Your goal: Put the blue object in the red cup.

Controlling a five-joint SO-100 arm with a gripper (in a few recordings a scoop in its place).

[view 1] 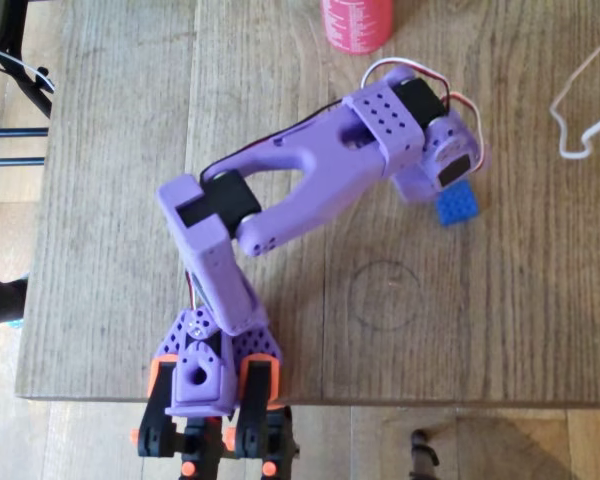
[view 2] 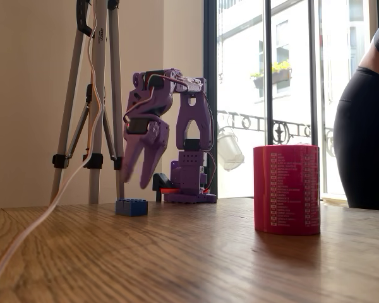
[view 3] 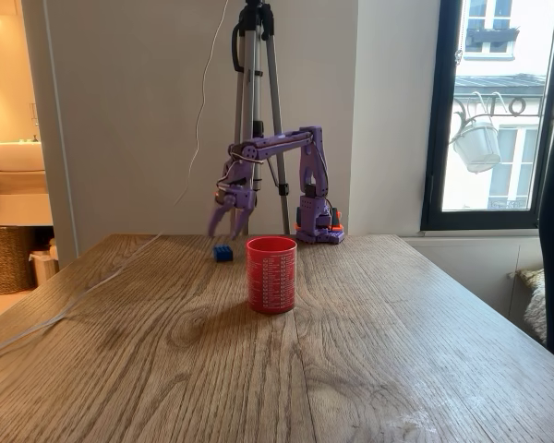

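In a fixed view, going left to right, the blue object (view 2: 131, 206) lay flat on the table (view 2: 177, 265), with the gripper (view 2: 140, 178) hanging just above it at about one o'clock, fingers apart and empty, probably lined up for a grasp. The red cup (view 2: 287, 189) stood upright well apart at three o'clock, mouth up to receive it

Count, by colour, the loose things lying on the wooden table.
Blue: 1, the small blue studded plastic block.
Red: 1, the pinkish-red cylindrical cup with white print.
White: 1, the thin white cable.
Total: 3.
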